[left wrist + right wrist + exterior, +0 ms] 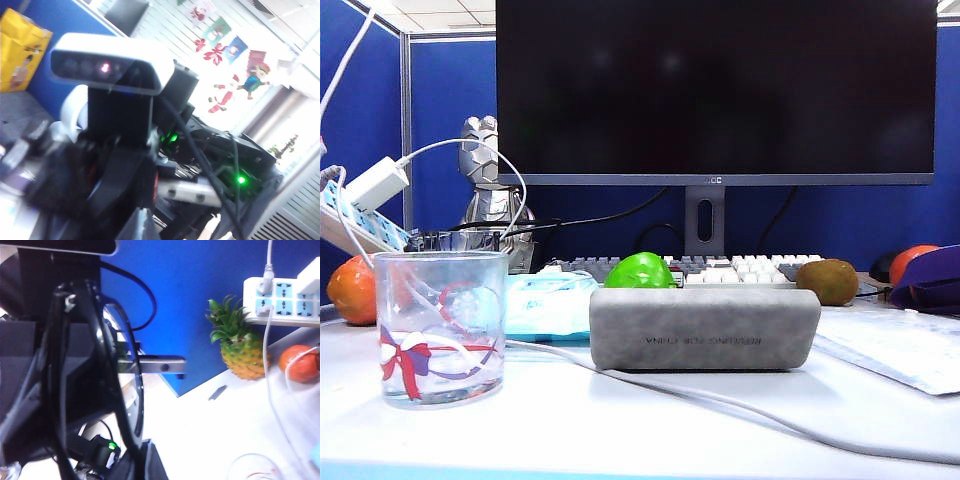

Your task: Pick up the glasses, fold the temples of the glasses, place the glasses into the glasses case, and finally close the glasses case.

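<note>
Up off the desk, close before the right wrist camera, one pair of glasses (122, 385) stands on edge. Its black rim and clear lens sit against the dark fingers of the right gripper (65, 390), which looks to be pinching the frame, though the blur makes the contact hard to read. I cannot tell how the temples lie. The left gripper's jaws are pressed together. Its own view is smeared and filled by the other arm's grey camera housing (107, 70), so it is raised next to that arm.

One glasses case (705, 329) lies open on the white table (620, 430), lettering upside down, its inside hidden. One white cable (720, 400) runs along just in front of it. One pale blue packet (548, 305) lies just behind its left end. One clear tumbler (441, 327) with a red ribbon print stands upright, left of the case. Behind the case I count one green fruit (640, 270), one brown fruit (828, 281) and two oranges, one far left (350, 290) and one far right (910, 262). One keyboard (740, 268) and one monitor (715, 90) stand behind.
</note>
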You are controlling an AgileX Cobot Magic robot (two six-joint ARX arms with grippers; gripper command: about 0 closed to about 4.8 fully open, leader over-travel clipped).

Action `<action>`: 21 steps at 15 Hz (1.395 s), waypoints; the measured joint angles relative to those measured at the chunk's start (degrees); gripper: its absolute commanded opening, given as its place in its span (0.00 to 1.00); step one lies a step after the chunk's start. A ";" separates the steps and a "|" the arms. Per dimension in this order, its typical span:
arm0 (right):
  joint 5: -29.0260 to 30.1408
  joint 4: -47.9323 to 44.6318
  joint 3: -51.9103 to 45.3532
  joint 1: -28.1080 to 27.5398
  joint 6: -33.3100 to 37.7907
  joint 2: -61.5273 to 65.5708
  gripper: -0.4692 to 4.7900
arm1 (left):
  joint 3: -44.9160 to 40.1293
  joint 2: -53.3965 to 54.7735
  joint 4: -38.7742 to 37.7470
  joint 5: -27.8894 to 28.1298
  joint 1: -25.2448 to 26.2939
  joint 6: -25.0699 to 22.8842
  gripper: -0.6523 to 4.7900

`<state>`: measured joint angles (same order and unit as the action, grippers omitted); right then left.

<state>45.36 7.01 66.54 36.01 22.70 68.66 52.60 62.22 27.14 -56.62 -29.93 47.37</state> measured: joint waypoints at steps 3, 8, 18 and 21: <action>1.99 -0.17 -0.07 0.26 0.33 0.04 0.09 | 0.11 0.04 -0.63 -0.39 -0.02 -2.10 0.11; 4.04 -6.10 -0.42 0.20 5.88 0.17 0.09 | 0.39 -0.37 -4.26 1.33 -0.20 -5.40 0.11; -12.24 14.32 0.02 -7.52 -21.62 0.68 0.09 | 0.09 0.28 -13.53 9.51 0.00 -6.67 0.11; -19.15 21.94 -0.07 -7.58 -35.08 6.80 0.09 | 0.09 2.38 -29.81 25.97 0.04 -7.13 0.11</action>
<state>26.22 28.95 66.48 28.42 -12.38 75.46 52.69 64.60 -2.68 -30.65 -29.89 40.25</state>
